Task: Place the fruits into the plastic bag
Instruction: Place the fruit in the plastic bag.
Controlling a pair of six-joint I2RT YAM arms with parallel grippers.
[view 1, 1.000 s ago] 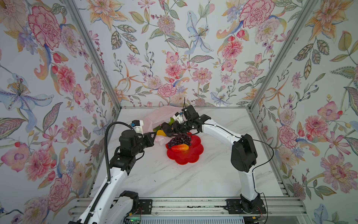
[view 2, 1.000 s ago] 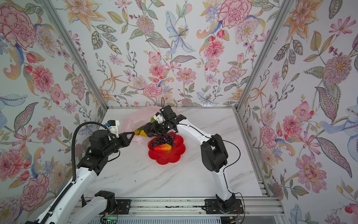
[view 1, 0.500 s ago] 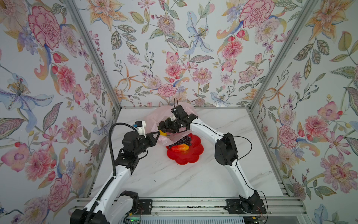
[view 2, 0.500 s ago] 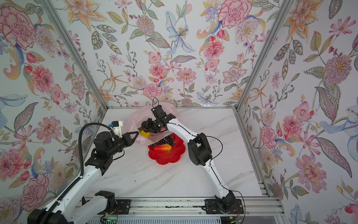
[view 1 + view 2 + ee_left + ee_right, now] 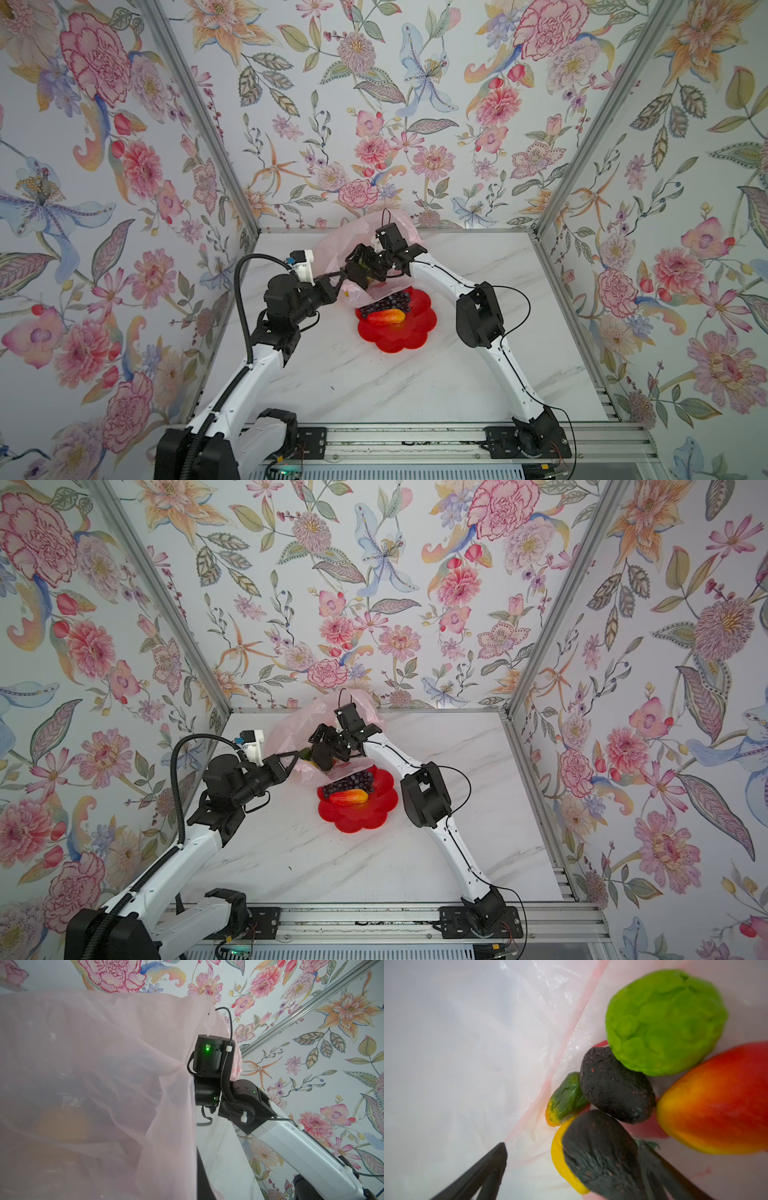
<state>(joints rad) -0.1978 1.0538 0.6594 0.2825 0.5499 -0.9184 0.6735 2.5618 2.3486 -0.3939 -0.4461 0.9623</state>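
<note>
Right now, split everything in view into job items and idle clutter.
Job: plastic bag; in it green netted ball, avocado, second avocado, mango, lemon, green-orange piece; on the red plate, grape bunch, red-orange fruit.
Idle: red plate, marble table.

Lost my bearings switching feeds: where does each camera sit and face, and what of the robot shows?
Top views: high at the front, looking down and back over the table; both arms show, left gripper and right gripper at the plastic bag.
Left wrist: on the left arm, facing the bag's wall; the right arm shows.
Right wrist: on the right arm, looking into the bag at fruits; its fingers show.
Shared: every view shows the bag.
</note>
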